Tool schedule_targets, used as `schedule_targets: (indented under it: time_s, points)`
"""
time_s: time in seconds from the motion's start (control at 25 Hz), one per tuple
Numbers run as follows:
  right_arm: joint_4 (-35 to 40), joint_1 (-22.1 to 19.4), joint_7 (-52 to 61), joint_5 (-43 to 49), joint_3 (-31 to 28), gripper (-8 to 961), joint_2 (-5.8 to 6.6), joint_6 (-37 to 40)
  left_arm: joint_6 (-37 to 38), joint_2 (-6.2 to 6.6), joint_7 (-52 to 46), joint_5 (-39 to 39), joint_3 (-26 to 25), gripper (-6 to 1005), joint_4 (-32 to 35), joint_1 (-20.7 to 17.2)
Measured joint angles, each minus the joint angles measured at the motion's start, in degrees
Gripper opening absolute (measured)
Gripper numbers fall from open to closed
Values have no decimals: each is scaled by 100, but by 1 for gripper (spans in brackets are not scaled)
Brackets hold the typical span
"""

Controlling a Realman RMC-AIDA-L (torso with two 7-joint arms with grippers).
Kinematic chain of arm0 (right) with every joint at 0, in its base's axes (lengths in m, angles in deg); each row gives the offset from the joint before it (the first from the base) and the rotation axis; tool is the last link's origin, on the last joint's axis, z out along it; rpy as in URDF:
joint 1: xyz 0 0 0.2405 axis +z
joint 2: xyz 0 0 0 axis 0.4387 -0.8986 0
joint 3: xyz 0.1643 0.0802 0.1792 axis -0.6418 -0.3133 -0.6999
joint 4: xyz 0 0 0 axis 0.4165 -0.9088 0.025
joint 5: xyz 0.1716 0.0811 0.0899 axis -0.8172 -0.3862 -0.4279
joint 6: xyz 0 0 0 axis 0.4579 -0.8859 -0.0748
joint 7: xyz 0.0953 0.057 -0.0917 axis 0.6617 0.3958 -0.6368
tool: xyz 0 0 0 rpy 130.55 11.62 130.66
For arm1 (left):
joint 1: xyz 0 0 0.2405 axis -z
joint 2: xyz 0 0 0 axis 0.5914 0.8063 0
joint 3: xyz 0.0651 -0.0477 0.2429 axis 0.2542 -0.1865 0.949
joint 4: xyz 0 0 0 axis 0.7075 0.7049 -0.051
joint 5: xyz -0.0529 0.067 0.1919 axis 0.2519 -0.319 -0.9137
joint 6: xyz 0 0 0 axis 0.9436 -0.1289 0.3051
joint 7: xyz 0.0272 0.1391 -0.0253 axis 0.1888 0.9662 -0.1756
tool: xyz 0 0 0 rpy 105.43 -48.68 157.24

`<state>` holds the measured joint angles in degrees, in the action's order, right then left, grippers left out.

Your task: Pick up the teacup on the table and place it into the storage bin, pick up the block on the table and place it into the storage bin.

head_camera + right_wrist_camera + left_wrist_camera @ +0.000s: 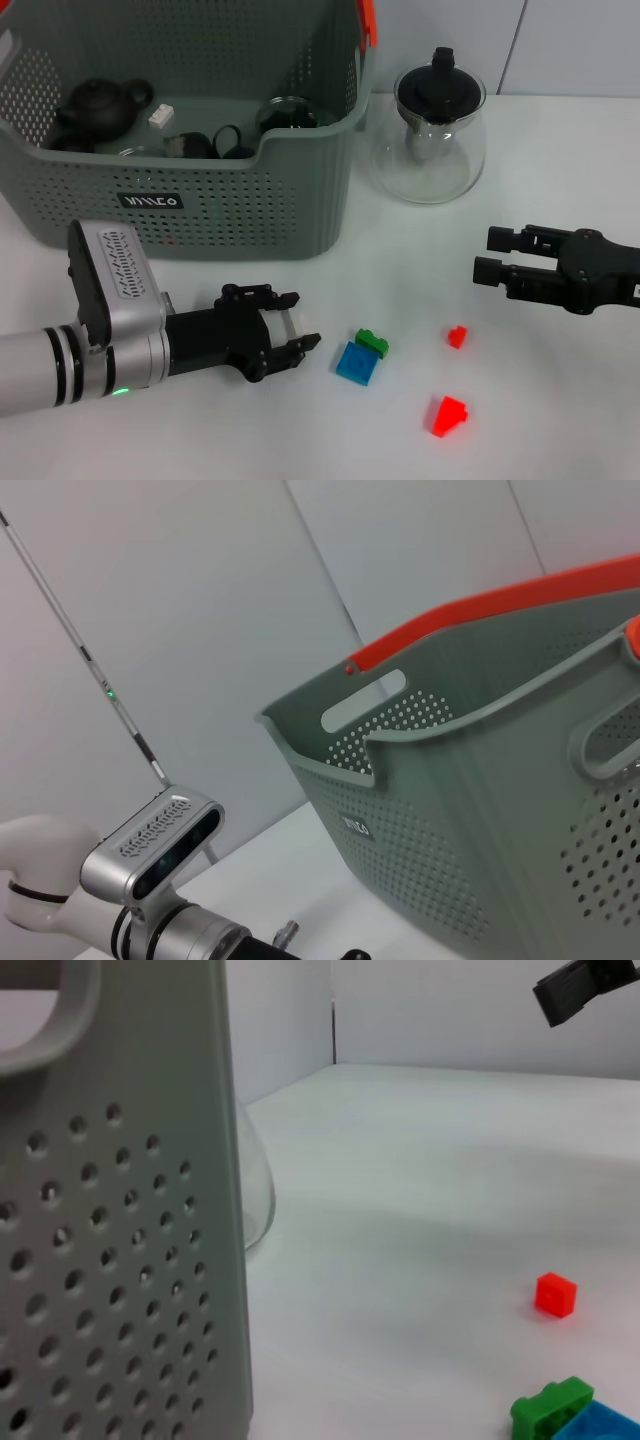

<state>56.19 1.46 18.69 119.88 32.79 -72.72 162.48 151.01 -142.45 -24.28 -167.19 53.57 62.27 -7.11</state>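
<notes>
Left hand low over the white worktop, right hand raised well above it, neither holding anything. Left hand at near left, fingers spread apart and empty, pointing right toward the blue block, which lies just beside its fingertips but apart from them. Green block sits touching the blue block's far-right corner; in the left wrist view the green block and blue block show at the frame edge, with a small red block farther off. Small red block lies right of the green one, well apart; larger red block nearer, at near right. Right hand at right, pointing left, fingers parted with a wide gap, nothing between them, touching nothing; it also shows far off in the left wrist view. Storage bin stands at far left, grey perforated, black label on its near wall, orange-red handle piece at its far-right rim. Inside the bin: dark teapot at left, small white piece, some dark and glass items near the near wall, too cluttered to tell which is a teacup. Glass teapot with black lid stands on the worktop just right of the bin. Right wrist view shows the bin and the left arm.
</notes>
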Motion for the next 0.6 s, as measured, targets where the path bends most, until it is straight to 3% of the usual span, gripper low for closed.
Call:
schedule_targets:
  time_s: [0.28, 0.6]
  points:
    - [0, -26, 0, 0, 0, 733, 0, 0, -125, -11, 2, -3, 4, 563, 0, 12]
    - [0, -12, 0, 1, 0, 733, 0, 0, -210, -25, -28, -3, 4, 506, 0, 13]
